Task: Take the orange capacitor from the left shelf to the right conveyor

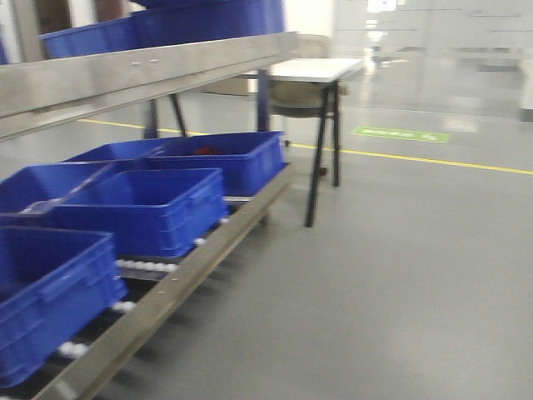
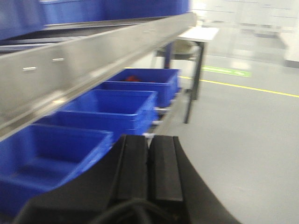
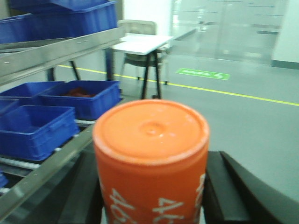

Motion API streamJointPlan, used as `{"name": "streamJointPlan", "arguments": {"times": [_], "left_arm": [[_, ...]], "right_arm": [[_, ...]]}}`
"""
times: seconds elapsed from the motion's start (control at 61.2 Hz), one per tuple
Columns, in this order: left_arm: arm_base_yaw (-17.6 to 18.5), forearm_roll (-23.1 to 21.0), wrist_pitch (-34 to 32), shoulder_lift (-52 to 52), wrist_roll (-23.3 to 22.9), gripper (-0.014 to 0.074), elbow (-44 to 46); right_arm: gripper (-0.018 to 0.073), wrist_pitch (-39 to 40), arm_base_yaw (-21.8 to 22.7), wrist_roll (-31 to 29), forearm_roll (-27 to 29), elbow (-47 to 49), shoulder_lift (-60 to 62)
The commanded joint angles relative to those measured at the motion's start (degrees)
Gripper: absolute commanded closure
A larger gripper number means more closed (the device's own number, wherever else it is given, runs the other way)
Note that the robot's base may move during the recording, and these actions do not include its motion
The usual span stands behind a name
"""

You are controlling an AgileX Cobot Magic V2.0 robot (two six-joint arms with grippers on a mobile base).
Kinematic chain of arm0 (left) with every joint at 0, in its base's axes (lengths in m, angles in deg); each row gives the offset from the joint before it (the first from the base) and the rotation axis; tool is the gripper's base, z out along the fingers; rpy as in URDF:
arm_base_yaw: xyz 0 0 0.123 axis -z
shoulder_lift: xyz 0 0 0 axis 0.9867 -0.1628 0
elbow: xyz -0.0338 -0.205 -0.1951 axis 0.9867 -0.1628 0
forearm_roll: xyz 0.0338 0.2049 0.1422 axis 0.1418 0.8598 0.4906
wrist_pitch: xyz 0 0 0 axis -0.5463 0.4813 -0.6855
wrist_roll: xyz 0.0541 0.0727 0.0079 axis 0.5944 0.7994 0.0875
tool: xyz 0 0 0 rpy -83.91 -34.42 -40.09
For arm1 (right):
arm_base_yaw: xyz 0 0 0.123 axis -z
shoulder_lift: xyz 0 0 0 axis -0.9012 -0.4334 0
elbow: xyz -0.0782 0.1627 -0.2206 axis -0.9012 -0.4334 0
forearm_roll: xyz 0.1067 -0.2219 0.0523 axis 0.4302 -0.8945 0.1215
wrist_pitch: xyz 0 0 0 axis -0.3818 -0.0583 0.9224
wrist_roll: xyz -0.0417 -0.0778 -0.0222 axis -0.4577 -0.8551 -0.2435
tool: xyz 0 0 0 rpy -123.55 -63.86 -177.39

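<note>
In the right wrist view the orange capacitor (image 3: 152,158), with white print on its side, fills the foreground. My right gripper (image 3: 152,198) is shut on it, black fingers (image 3: 224,186) pressed to both sides. The left gripper (image 2: 149,161) is shut with nothing between its black pads. The steel left shelf (image 1: 125,79) runs along the left of every view, its lower tier (image 1: 175,287) carrying blue bins. The right conveyor is out of view.
Several blue plastic bins (image 1: 146,208) sit on the shelf's roller tier; one far bin holds something red (image 2: 132,78). A white-topped table (image 1: 312,71) with black legs and a chair stands behind the shelf. Grey floor with a yellow line (image 1: 433,160) spreads to the right.
</note>
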Motion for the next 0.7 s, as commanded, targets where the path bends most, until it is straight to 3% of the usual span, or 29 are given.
{"name": "streamJointPlan", "arguments": {"times": [0.0, 0.686], "left_arm": [[0.34, -0.1, -5.2, 0.67, -0.08, 0.0723, 0.27], [0.34, -0.1, -5.2, 0.67, -0.08, 0.0723, 0.27]], "right_arm": [[0.044, 5.33, 0.33, -0.14, -0.63, 1.4, -0.78], [0.044, 5.33, 0.33, -0.14, -0.63, 1.4, -0.78]]}}
